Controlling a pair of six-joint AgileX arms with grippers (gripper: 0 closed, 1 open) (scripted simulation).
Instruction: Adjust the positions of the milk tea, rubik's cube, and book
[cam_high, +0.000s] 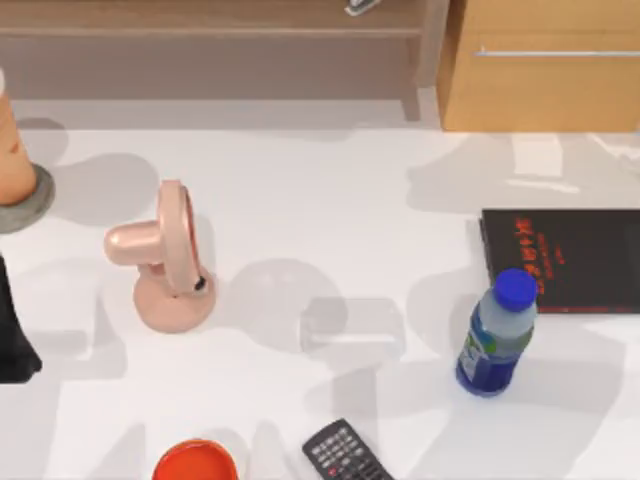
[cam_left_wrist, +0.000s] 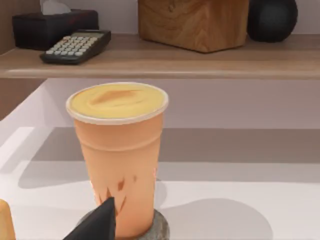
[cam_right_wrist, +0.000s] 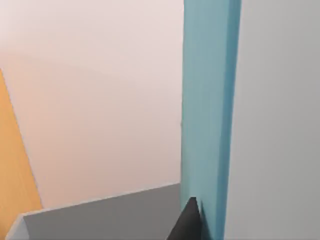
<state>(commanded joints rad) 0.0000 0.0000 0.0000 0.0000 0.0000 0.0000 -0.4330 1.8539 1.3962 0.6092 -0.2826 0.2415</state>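
Top view has the milk tea (cam_high: 12, 150) at the far left edge of the worktop (cam_high: 330, 190), standing on a grey round coaster (cam_high: 35, 205), left of the pink desk fan (cam_high: 165, 258). Right of the fan, well apart, stand a blue-capped bottle (cam_high: 497, 335) and, beyond it, a black book with red lettering (cam_high: 568, 258). A remote (cam_high: 345, 455) and an orange-red round thing (cam_high: 195, 463) lie nearer than the fan. In the left wrist view the cup (cam_left_wrist: 120, 155) stands upright on its coaster (cam_left_wrist: 157, 227), a dark fingertip (cam_left_wrist: 97, 222) of the left gripper just before it; whether those fingers are spread I cannot tell. In the right wrist view a teal book (cam_right_wrist: 207, 115) stands against a dark fingertip (cam_right_wrist: 187, 220) of the right gripper; the grip cannot be judged.
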